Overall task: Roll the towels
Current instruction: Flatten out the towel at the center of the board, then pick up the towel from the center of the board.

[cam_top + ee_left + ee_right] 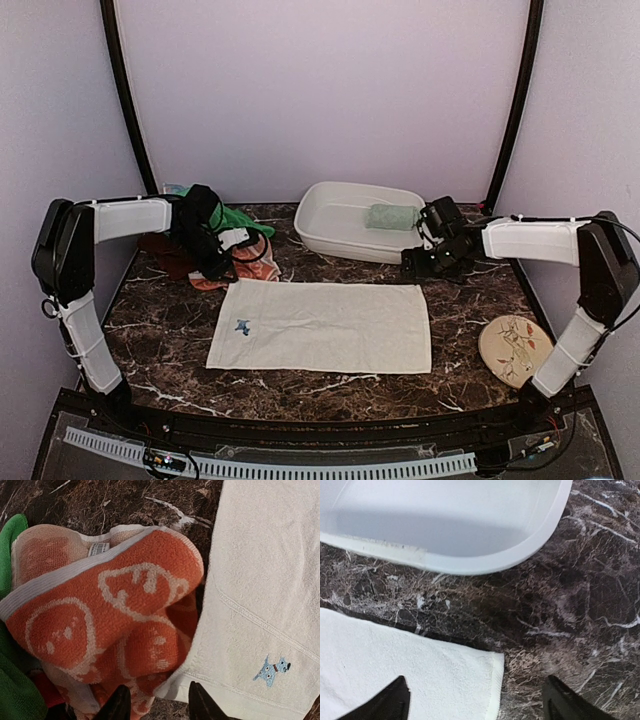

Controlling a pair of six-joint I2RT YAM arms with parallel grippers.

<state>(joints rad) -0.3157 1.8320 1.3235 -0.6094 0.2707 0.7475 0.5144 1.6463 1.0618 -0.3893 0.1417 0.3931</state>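
Note:
A large cream-white towel (322, 325) lies flat mid-table, with a small blue dog embroidered (270, 670) near its left end. An orange swirl-patterned towel (110, 620) and a bright green one (240, 217) are heaped at its far-left corner. A small sage-green towel (391, 216) lies rolled in the white basin (330, 232). My left gripper (157, 702) is open, just above the cream towel's far-left corner (172, 685) and the orange towel's edge. My right gripper (475, 700) is open wide above the cream towel's far-right corner (492, 667).
A round cream plate (515, 349) with a floral drawing lies at the near right. The basin's rim (470, 565) is just beyond my right gripper. The table is dark marble (160, 330), with pale walls around.

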